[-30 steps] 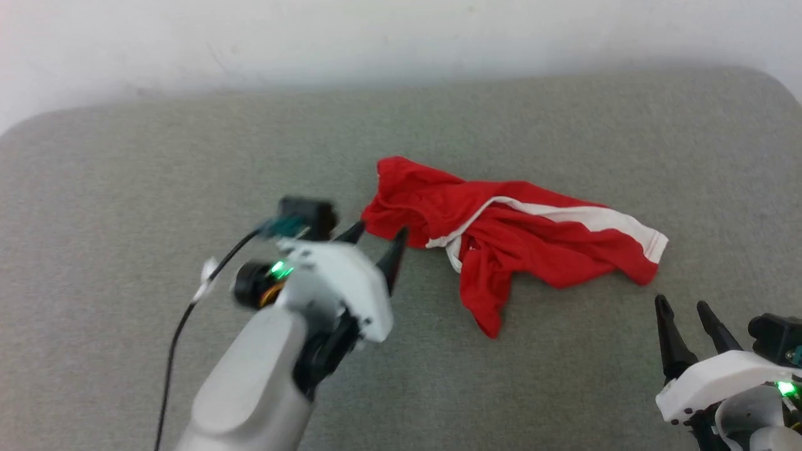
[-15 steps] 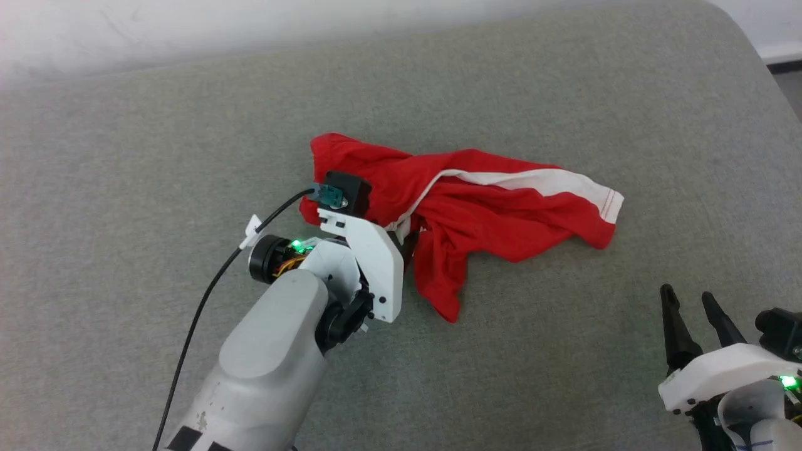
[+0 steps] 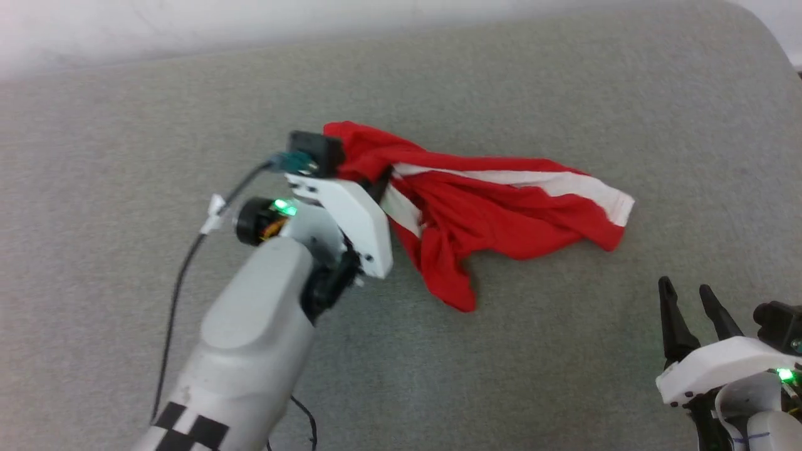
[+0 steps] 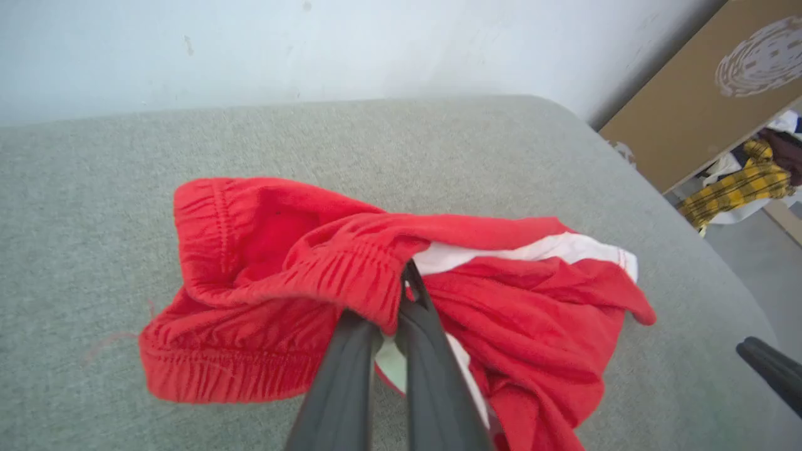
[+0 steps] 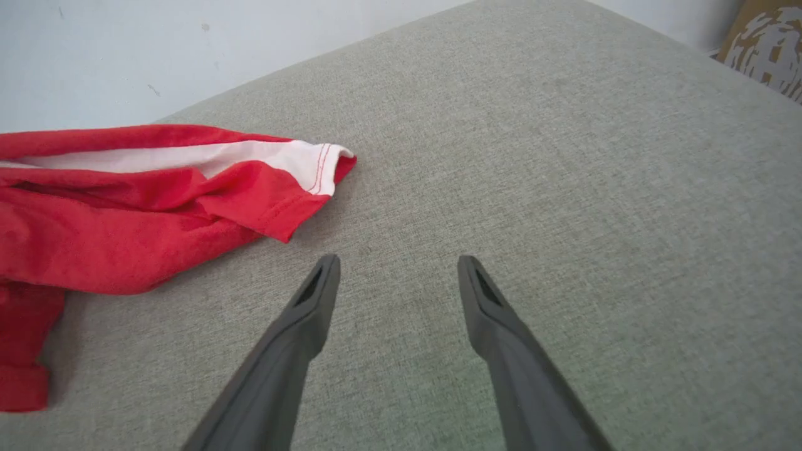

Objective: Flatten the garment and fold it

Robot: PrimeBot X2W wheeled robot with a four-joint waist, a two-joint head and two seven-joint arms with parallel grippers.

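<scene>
Red on grey: logged garment (image 3: 514, 213) crumpled mid-frame on cushion (image 3: 564, 81); found left gripper (image 4: 404, 282) clenched on its gathered waistband (image 4: 338, 275), having stood spread short of it a second before; noted right gripper (image 5: 398, 266) splayed, empty, lower right; judged grasp secured, flattening still ahead.

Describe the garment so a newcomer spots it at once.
Take the big grey padded surface by the white wall. Near its middle lies the garment, crumpled, gathered waistband pinched in the shut jaws of the left gripper. Bright red with a wide white stripe, it stands out against the grey.
</scene>
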